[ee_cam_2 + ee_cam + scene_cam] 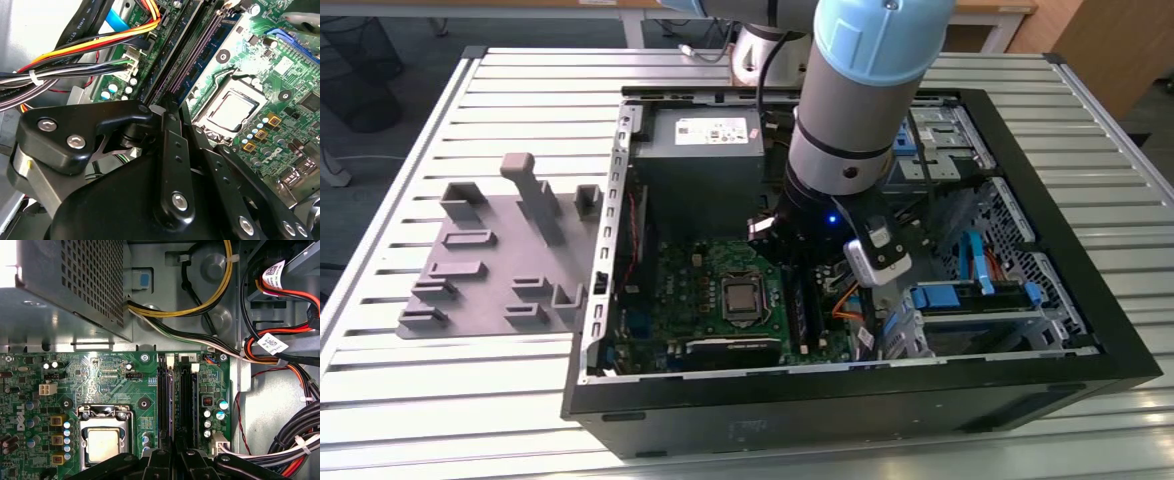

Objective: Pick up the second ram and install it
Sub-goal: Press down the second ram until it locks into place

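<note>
My gripper (787,258) is down inside the open computer case (1067,330), over the long black memory slots (186,395) of the green motherboard (700,275). In the second wrist view the black fingers (170,150) come together at the gripper (172,106) on the near end of the second ram (200,65). This thin blue-green strip stands on edge along a slot. In the first wrist view the gripper (176,454) sits at the end of the slots, beside the processor socket (102,440).
A grey fixture with upright posts (494,250) lies on the slatted table at the exterior view's left. Inside the case are the power supply (700,150), bundled cables (280,355) and a drive cage with blue clips (974,295).
</note>
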You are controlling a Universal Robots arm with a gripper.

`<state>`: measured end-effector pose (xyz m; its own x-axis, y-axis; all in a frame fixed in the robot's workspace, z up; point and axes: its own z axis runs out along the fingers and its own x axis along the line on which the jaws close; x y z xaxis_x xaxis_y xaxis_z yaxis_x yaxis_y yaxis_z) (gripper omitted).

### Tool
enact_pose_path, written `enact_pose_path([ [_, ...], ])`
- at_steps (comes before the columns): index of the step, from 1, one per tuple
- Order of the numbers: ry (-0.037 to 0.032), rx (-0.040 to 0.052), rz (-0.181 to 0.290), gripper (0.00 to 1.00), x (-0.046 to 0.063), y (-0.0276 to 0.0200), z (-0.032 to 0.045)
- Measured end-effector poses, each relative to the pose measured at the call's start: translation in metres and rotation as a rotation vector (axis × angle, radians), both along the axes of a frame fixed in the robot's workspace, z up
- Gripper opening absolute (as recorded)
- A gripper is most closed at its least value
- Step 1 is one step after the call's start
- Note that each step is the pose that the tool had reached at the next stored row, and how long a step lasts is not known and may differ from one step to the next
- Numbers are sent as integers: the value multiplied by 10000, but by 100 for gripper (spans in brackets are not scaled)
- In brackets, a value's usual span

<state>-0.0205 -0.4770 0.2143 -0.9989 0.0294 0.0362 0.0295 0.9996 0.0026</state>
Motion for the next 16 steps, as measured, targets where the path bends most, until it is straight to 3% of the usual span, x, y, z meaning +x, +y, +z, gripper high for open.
enact_pose_path([
  [16, -1, -1, 0, 14, 0, 0, 56],
])
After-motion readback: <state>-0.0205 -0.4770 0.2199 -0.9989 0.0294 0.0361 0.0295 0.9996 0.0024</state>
